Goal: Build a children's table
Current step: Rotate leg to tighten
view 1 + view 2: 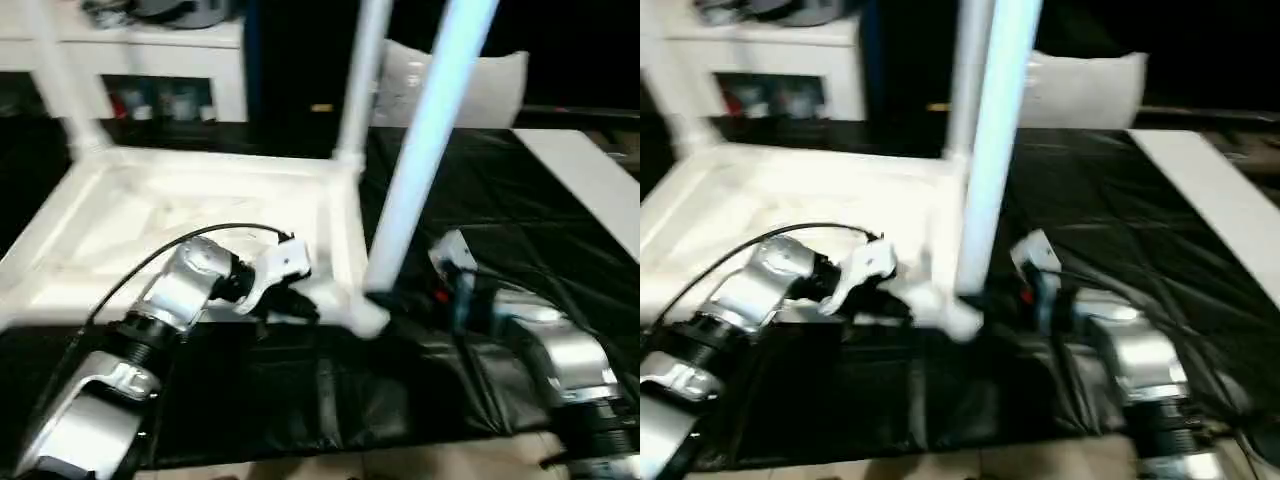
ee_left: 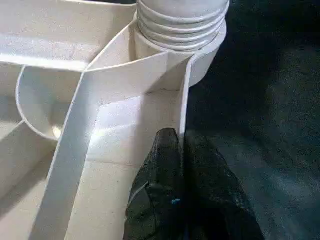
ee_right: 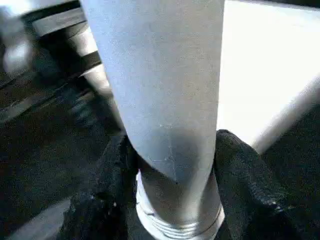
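Head cam: you're looking down at the table top (image 1: 200, 215), lying upside-down on the black cloth (image 1: 520, 220), ribbed underside up. Three legs are standing in corner sockets: far-left leg (image 1: 62, 80), far-right leg (image 1: 360, 80), and the near-right leg (image 1: 430, 140), which is leaning a bit toward the right at its upper end. Your left gripper (image 1: 300, 300) is sitting at the top's near edge, just beside the near-right corner socket (image 1: 365, 318). Your right gripper (image 1: 975, 300) is reaching in from the right at the base of the near-right leg. A white-grey cushion (image 1: 480, 85) is lying behind, a flat white board (image 1: 590, 180) on the cloth at far right. L wrist: your left fingers (image 2: 167, 165) are pinching shut on the thin rim wall (image 2: 184, 107) of the top, one inside, one outside; the leg's threaded end is seated in the socket just ahead. R wrist: your right fingers (image 3: 112, 170) are sitting about half-wide on both sides of the near-right leg, pads touching the tube just above its threaded collar (image 3: 180, 220).
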`<state>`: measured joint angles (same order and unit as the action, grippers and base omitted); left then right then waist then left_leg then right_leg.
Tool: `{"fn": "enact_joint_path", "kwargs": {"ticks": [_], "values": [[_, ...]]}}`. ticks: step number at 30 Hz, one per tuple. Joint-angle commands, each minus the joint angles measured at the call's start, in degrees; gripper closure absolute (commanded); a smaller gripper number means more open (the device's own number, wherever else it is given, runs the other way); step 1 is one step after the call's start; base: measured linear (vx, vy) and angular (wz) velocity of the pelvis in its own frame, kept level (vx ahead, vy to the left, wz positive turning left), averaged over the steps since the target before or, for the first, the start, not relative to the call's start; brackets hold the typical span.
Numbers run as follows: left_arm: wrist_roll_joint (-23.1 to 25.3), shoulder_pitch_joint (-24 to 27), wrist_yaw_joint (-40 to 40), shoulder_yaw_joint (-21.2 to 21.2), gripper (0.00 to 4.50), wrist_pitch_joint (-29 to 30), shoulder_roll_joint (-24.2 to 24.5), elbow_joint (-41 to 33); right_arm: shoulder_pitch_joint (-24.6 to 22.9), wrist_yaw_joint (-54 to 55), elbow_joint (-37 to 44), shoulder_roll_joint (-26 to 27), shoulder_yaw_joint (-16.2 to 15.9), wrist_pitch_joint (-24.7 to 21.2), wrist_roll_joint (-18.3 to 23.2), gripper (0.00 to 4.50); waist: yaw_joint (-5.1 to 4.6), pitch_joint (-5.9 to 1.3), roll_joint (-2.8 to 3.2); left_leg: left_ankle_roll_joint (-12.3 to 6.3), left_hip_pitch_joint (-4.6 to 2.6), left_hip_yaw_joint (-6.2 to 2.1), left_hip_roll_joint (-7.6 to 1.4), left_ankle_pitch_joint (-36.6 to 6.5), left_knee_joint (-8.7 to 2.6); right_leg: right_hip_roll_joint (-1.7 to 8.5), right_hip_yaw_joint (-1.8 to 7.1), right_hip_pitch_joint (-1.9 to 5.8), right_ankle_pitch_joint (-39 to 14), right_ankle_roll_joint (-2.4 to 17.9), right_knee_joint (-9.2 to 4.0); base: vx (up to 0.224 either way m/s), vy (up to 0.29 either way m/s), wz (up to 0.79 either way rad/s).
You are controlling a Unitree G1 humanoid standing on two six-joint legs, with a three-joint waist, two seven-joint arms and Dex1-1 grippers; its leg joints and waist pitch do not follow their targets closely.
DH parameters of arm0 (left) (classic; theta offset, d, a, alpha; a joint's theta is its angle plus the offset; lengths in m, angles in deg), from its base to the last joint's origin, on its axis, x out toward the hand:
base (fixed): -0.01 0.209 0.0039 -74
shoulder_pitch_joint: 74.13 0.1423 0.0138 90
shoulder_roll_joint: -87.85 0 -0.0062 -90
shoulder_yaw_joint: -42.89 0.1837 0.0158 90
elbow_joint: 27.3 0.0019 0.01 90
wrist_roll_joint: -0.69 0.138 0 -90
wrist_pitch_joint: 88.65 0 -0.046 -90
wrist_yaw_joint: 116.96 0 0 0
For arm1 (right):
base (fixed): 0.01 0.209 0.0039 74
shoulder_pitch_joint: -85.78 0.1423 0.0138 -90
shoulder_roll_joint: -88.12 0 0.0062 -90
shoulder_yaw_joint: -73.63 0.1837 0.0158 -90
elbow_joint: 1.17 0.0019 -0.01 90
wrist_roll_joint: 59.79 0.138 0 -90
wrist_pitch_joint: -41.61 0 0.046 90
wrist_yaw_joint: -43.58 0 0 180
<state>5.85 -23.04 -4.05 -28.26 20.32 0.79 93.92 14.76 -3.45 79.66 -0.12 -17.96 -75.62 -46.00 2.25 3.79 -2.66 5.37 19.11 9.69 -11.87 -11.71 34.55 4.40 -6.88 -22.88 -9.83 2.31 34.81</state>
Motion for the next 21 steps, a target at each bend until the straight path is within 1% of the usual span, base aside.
{"fn": "enact_joint_path", "kwargs": {"ticks": [1,2,3,4,5,6,8,9,10,11,12,13,14,15,17,18,19,20,21], "values": [[-1.8,-3.32,6.76,-0.76,4.5,1.73,-6.36,-1.53,1.47,6.66,0.01,6.44,-4.86,-4.34,-0.37,2.6,-0.14,-3.44,0.06,-0.13,0.6,-0.66,-0.45,-12.29,-3.81,3.97,2.15,2.9,-33.93,0.84,-7.24,0.0,0.0,0.0],[-1.8,-3.32,6.76,-0.76,4.5,1.73,-6.36,-1.53,1.47,6.66,0.01,6.44,-4.86,-4.34,-0.37,2.6,-0.46,-3.46,0.16,-0.14,0.63,-0.7,-0.4,-12.3,-3.78,3.93,2.11,2.88,-33.93,0.66,-7.28,0.0,0.0,0.0],[-1.27,-3.91,9.34,-1.15,4.5,2.23,-7.64,-0.73,2.05,10.7,-0.74,8.57,-4.58,-4.35,-1.91,2.6,-0.75,-3.67,0.4,-0.94,0.77,-0.7,-0.49,-11.48,-3.84,4.04,2.19,3.08,-32.26,0.47,-7.41,0.0,0.0,0.0],[-0.99,-4.59,12.09,-1.71,4.5,2.85,-9.19,0.13,2.87,15.32,-1.75,11.23,-3.62,-4.85,-2.58,2.6,-0.8,-3.75,0.52,-1.08,0.63,-0.69,-0.57,-11.19,-3.92,4.04,2.23,2.96,-31.23,0.91,-7.41,0.0,0.0,0.0],[-0.67,-5.13,14.83,-2.16,4.5,3.36,-10.55,0.63,3.76,20.04,-2.91,13.71,-2.74,-4.94,-3.28,2.6,-1.05,-3.9,0.55,-0.96,0.67,-0.76,-0.65,-10.54,-4.02,3.96,2.33,2.95,-28.98,1.99,-7.04,0.0,0.0,0.0],[-0.42,-5.61,16.84,-2.4,4.5,3.52,-11.62,1.04,4.57,22.95,-4.03,15.4,-2.34,-4.16,-3.71,2.6,-1.3,-3.98,0.77,-0.87,0.51,-0.78,-0.78,-10.75,-4.08,3.95,2.46,2.78,-27.4,3.1,-6.86,0.0,0.0,0.0],[-0.31,-5.9,18.12,-2.6,4.5,3.81,-12.65,1.02,5.28,24.87,-4.88,16.8,-2.49,-2.39,-4.35,2.6,-1.38,-3.99,0.76,-1.17,0.38,-0.71,-0.83,-10.87,-4.11,3.95,2.68,2.77,-25.57,4.06,-6.73,0.0,0.0,0.0],[-0.14,-5.83,18.4,-2.65,4.5,3.7,-12.86,0.89,5.41,25.09,-5.1,17.22,-2.12,-0.98,-4.29,2.25,-1.31,-4.31,0.94,-1.85,0.52,-0.67,-1.12,-9.37,-4.2,4.04,3.25,3.04,-19.98,6.11,-5.93,0.0,0.0,0.0],[-0.14,-5.83,18.4,-2.65,4.5,3.7,-12.86,0.89,5.41,25.09,-5.1,17.22,-2.12,-0.98,-4.29,2.04,-1.39,-4.29,0.84,-2.12,0.64,-0.64,-1.15,-9.11,-4.22,3.87,3.25,3.11,-18.78,6.56,-5.73,0.0,0.0,0.0],[0.25,-5.58,18.33,-2.49,4.5,3.36,-12.71,0.59,5.26,25.19,-4.75,17.69,-1.09,-0.38,-3.85,1.91,-1.35,-4.35,0.85,-2.51,0.55,-0.52,-1.2,-9.01,-4.19,3.89,3.36,3.1,-17.6,7.37,-5.58,0.0,0.0,0.0],[0.58,-5.21,18.21,-2.4,4.5,3.0,-12.3,0.33,4.98,24.97,-4.3,17.67,-0.26,-0.12,-3.48,1.88,-1.34,-4.37,0.75,-2.67,0.6,-0.45,-1.19,-8.85,-4.14,3.99,3.45,3.14,-17.27,7.72,-5.55,0.0,0.0,0.0],[0.79,-4.98,18.31,-2.34,4.5,2.87,-12.06,0.17,4.79,25.1,-3.9,17.72,0.28,-0.15,-3.33,1.81,-1.23,-4.52,0.82,-3.02,0.77,-0.4,-1.1,-7.7,-4.08,4.09,3.56,3.37,-15.91,8.31,-5.28,0.0,0.0,0.0],[0.96,-4.56,17.69,-2.07,4.5,2.12,-11.39,-0.09,4.39,24.4,-3.47,16.94,0.22,0.51,-3.65,1.68,-1.19,-4.61,0.79,-3.21,0.92,-0.39,-1.11,-6.7,-4.06,4.1,3.63,3.52,-14.68,8.57,-5.09,0.0,0.0,0.0],[1.09,-4.06,17.05,-1.89,4.5,1.48,-10.44,-0.3,3.81,23.17,-2.92,15.67,0.02,1.16,-4.14,1.55,-1.01,-4.68,0.8,-3.78,1.03,-0.3,-1.12,-4.71,-4.01,4.04,3.69,3.63,-11.87,9.19,-4.81,0.0,0.0,0.0],[1.08,-3.55,16.19,-1.69,4.5,0.75,-9.52,-0.58,3.19,21.66,-2.29,14.36,-0.28,1.96,-4.45,1.46,-0.76,-4.71,0.95,-4.16,0.92,-0.29,-1.3,-4.57,-3.99,4.14,3.74,3.65,-11.21,9.55,-4.67,0.0,0.0,0.0],[1.02,-3.09,15.48,-1.56,4.5,0.41,-8.68,-0.85,2.61,20.24,-1.71,13.02,-0.65,2.68,-4.5,1.4,-0.78,-4.69,0.96,-4.31,1.03,-0.26,-1.29,-4.37,-3.98,4.1,3.78,3.67,-10.73,9.71,-4.6,0.0,0.0,0.0],[0.97,-2.7,14.55,-1.38,4.5,-0.27,-7.86,-1.02,2.14,18.74,-1.18,11.79,-0.71,2.99,-4.2,1.26,-0.73,-4.69,0.98,-4.34,1.0,-0.27,-1.35,-4.26,-4.02,4.06,3.75,3.7,-10.32,9.96,-4.55,0.0,0.0,0.0],[0.95,-2.53,14.13,-1.3,4.5,-0.58,-7.48,-1.09,1.92,18.05,-0.94,11.23,-0.74,3.14,-4.07,1.13,-0.68,-4.67,0.92,-4.37,0.99,-0.25,-1.35,-4.79,-4.02,4.09,3.74,3.77,-10.67,9.98,-4.57,0.0,0.0,0.0],[0.88,-1.95,12.78,-1.18,4.5,-1.04,-6.18,-1.25,1.14,14.98,-0.07,8.89,-0.75,3.75,-3.26,1.05,-0.56,-4.55,0.87,-4.53,0.97,-0.21,-1.31,-5.56,-4.01,4.17,3.76,3.72,-11.87,9.73,-4.77,0.0,0.0,0.0]]}}
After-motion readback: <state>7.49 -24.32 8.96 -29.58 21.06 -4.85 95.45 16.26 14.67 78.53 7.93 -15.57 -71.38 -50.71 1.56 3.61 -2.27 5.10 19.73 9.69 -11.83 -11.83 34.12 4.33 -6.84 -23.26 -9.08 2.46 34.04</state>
